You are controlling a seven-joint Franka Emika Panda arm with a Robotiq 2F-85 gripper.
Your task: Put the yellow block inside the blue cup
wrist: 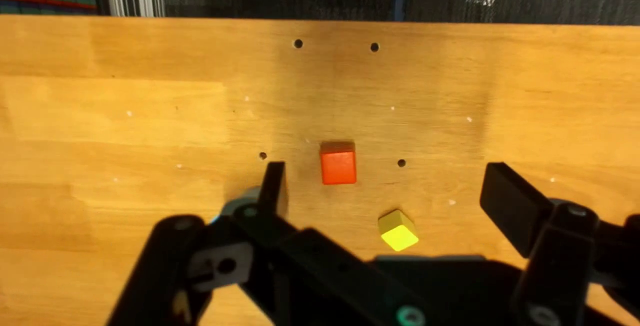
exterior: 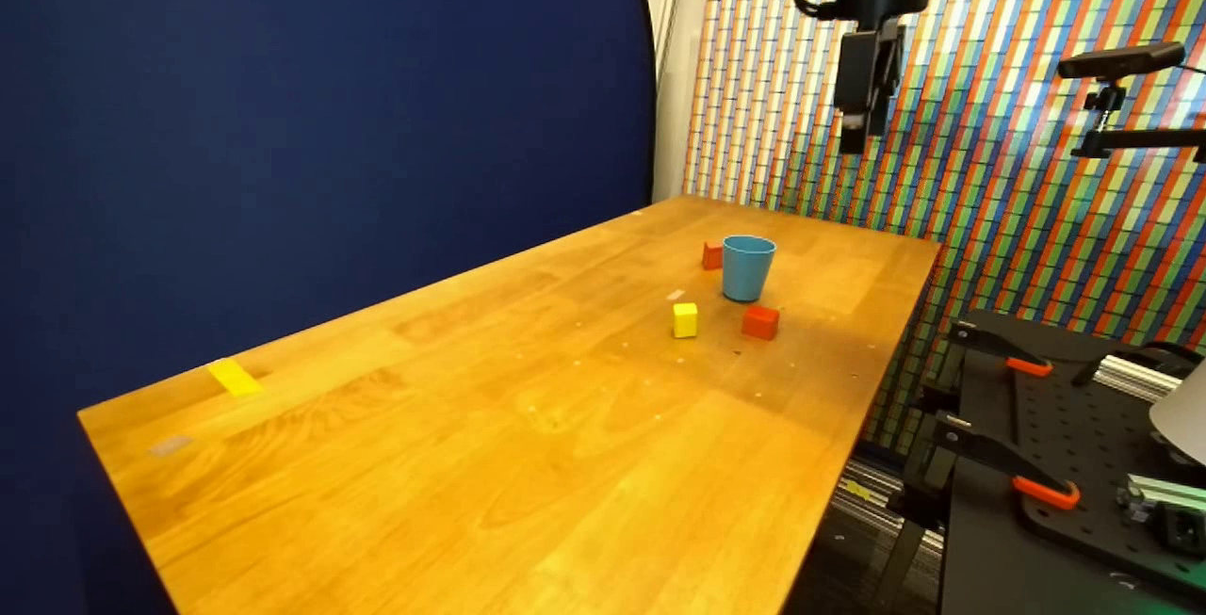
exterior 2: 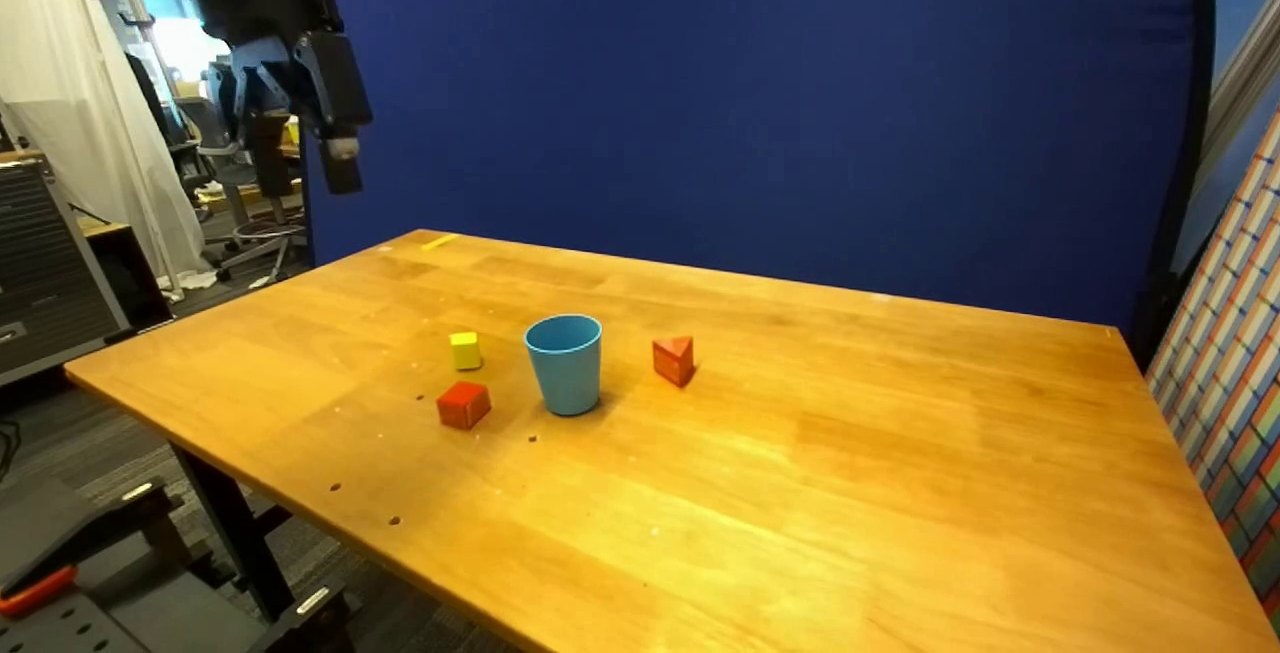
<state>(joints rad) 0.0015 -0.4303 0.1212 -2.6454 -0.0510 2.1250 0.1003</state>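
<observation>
The yellow block [exterior: 685, 321] stands on the wooden table in both exterior views [exterior 2: 466, 351]. In the wrist view the yellow block [wrist: 398, 232] lies below, between my spread fingers. The light-blue cup [exterior: 747, 270] stands upright near the block in both exterior views [exterior 2: 568, 368]; its inside bottom is hidden. In the wrist view only a sliver of the cup [wrist: 214, 219] shows behind the left finger. My gripper [wrist: 385, 186] is open and empty. It hangs high above the table, apart from block and cup, in both exterior views [exterior: 865, 130] [exterior 2: 306, 178].
A red block [exterior: 760, 323] sits near the cup and the yellow block. An orange-red triangular block [exterior 2: 673, 361] stands on the cup's other side. A flat yellow tape patch [exterior: 235, 377] is at the table's far end. A black side table with orange-tipped clamps [exterior: 1046, 493] adjoins the wooden table [exterior: 528, 502].
</observation>
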